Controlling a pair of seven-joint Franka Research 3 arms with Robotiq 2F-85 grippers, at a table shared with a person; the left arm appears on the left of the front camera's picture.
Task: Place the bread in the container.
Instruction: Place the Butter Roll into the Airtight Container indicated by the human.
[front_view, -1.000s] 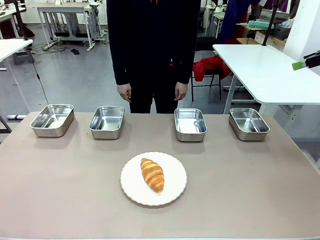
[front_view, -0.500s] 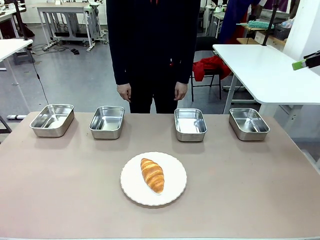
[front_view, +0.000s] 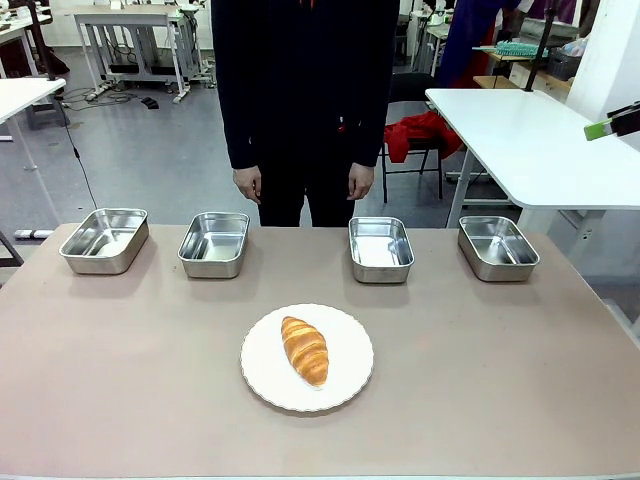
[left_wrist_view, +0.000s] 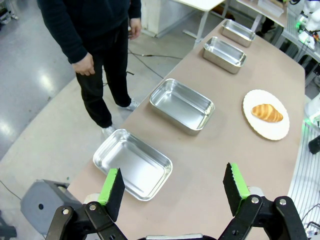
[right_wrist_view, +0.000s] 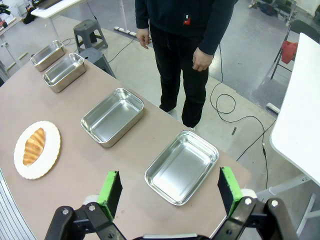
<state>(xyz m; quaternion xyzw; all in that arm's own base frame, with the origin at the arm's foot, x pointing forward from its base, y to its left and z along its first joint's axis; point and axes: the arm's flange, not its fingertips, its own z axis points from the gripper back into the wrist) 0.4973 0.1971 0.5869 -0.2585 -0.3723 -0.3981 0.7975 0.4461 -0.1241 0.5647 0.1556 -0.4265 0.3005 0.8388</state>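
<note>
Item 1, bread (front_view: 305, 350): lying lengthwise on a white scalloped plate (front_view: 352, 385) at lower centre of the front view, untouched and outside any container.

Item 2, containers: four alike, sitting in a row across the middle of the frame. These are the outer-left tray (front_view: 100, 263), inner-left tray (front_view: 210, 269), inner-right tray (front_view: 381, 275) and outer-right tray (front_view: 497, 271). All are lying empty, and which one is meant cannot be told.

Item 3, left tool (left_wrist_view: 173, 182): hanging above the worktop's end with its jaws spread wide, gripping nothing.

Item 4, right tool (right_wrist_view: 169, 186): hovering likewise over the opposite end, jaws gaping and empty.

Item 5, hazards (judged, not seen):
- The glossy, tapered crust is likely offering a poor hold, so a light pinch may be letting the bread slip.
- A hard pinch may be crushing the flakes.
- The loose plate may be skidding under a low approach.
- The shallow trays may be shifting if a rim is clipped.
- The person's hands (front_view: 247, 185) are hanging near the far edge, close to the row.

Item 6, worktop (front_view: 480, 390): a matte tan surface with rounded far corners.

Item 7, room: grey floor trailing a cable at upper left, white tables at either side, and a red cloth (front_view: 425, 132) draping a chair at upper right.
</note>
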